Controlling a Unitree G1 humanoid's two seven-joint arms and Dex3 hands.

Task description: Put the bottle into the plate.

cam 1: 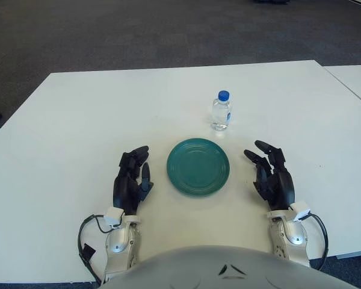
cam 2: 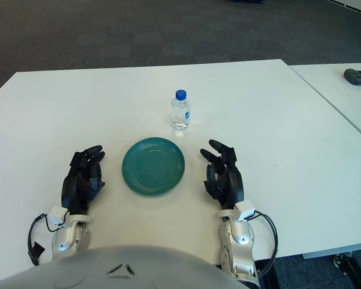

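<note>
A small clear bottle (cam 1: 221, 112) with a blue cap stands upright on the white table, just beyond the plate and a little to its right. The round teal plate (cam 1: 198, 166) lies flat near the table's front, with nothing on it. My left hand (cam 1: 132, 176) shows to the left of the plate, its black fingers relaxed and holding nothing. My right hand (cam 1: 269, 171) shows to the right of the plate, fingers spread and pointing forward, also holding nothing. Both hands are a hand's width from the plate and well short of the bottle.
The white table (cam 1: 78, 120) stretches wide around the objects. A second white table (cam 2: 337, 90) adjoins at the right, with a dark object (cam 2: 358, 76) on it. Dark carpet lies beyond the far edge.
</note>
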